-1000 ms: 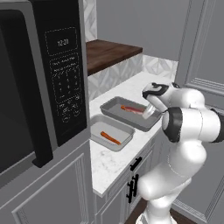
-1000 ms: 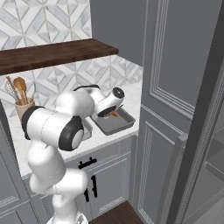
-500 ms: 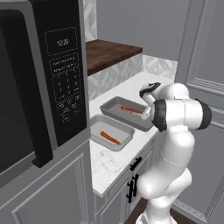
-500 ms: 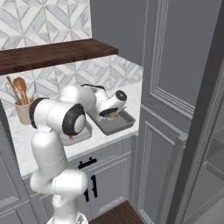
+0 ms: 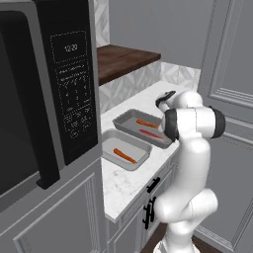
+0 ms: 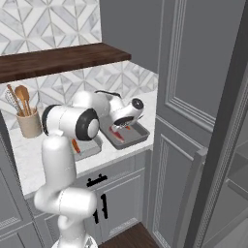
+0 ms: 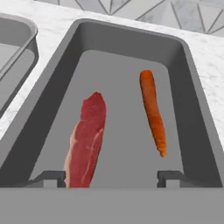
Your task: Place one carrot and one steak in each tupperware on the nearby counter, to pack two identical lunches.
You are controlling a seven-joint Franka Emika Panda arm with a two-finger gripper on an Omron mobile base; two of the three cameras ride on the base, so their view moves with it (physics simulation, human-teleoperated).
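Observation:
In the hand view a grey tupperware (image 7: 192, 100) holds a red steak (image 7: 87, 140) on the left and an orange carrot (image 7: 153, 111) on the right, both flat on its floor. My gripper (image 7: 109, 179) hangs open just above it, with the steak's near end beside the left fingertip (image 7: 46, 178). From the left base view this tupperware (image 5: 126, 121) is the farther one, with carrot (image 5: 147, 123) and steak (image 5: 149, 134) inside. The nearer tupperware (image 5: 111, 143) holds a carrot (image 5: 124, 155). Both stand on the white counter (image 5: 123, 185). From the right, my gripper (image 6: 127, 125) sits over the steak (image 6: 115, 134).
A black microwave (image 5: 49, 99) stands close on the left of the tupperwares. A dark wooden shelf (image 5: 123, 59) runs above the counter. A holder of wooden utensils (image 6: 29, 121) stands at the back left, and tall grey cabinet doors (image 6: 193, 97) rise on the right.
My gripper has opened and let the steak go onto the floor of the farther tupperware. The arm's elbow has swung upright over the counter's edge.

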